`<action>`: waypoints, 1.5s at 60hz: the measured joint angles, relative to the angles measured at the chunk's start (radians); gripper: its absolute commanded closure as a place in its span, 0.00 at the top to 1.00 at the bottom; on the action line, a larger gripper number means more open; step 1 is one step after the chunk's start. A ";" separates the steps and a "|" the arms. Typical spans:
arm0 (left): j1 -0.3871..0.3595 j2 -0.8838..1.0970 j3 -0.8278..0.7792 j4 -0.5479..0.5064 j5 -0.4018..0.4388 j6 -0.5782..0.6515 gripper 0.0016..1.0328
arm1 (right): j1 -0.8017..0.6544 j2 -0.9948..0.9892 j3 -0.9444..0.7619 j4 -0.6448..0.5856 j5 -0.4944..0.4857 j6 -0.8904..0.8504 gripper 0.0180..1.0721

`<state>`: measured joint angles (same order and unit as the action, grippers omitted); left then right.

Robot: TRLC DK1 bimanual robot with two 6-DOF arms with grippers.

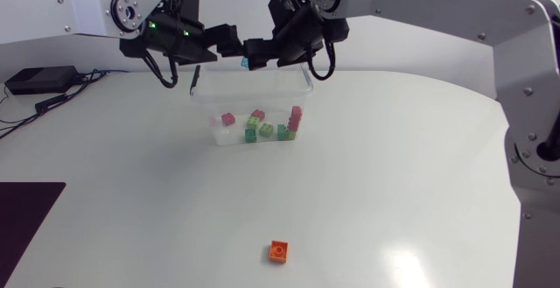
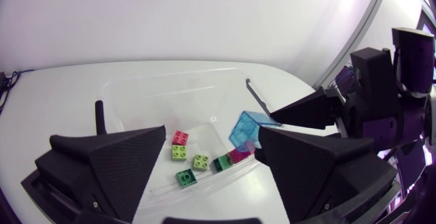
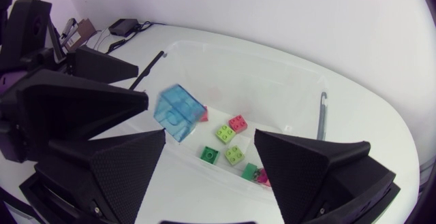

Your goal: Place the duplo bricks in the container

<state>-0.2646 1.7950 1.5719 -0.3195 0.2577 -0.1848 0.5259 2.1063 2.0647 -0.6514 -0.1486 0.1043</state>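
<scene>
Blue see-through brick (image 3: 178, 113) loose over the clear container (image 1: 262, 87) at the desk's far edge, between left gripper (image 2: 212, 139) and right gripper (image 3: 210, 135), both spread wide (gripped by neither, seemingly poised to fall among the other bricks (image 1: 262, 126)); orange brick (image 1: 279, 251) waiting near the near edge.

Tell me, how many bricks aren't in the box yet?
2. An orange brick lies alone on the table, far from the box. A blue brick is in the air just above the box. I see no others outside it.
</scene>
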 measured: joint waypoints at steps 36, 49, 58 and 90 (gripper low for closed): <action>0.016 -0.309 -0.231 -0.054 0.076 0.109 0.92 | -0.062 -0.391 -0.322 0.084 0.004 -0.024 0.90; -0.069 -0.447 -0.480 -0.117 0.111 0.328 0.92 | -0.119 -0.602 -0.623 0.106 -0.024 -0.076 0.90; -0.163 -0.447 -0.585 -0.135 0.113 0.474 0.92 | -0.150 -0.700 -0.785 0.106 -0.064 -0.108 0.90; -0.531 -0.203 -0.632 -0.180 0.035 0.688 0.88 | -0.250 -0.934 -1.233 0.159 -0.174 -0.223 0.90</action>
<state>-0.7956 1.5921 0.9394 -0.4992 0.2932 0.5034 0.2760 1.1721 0.8322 -0.4927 -0.3222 -0.1184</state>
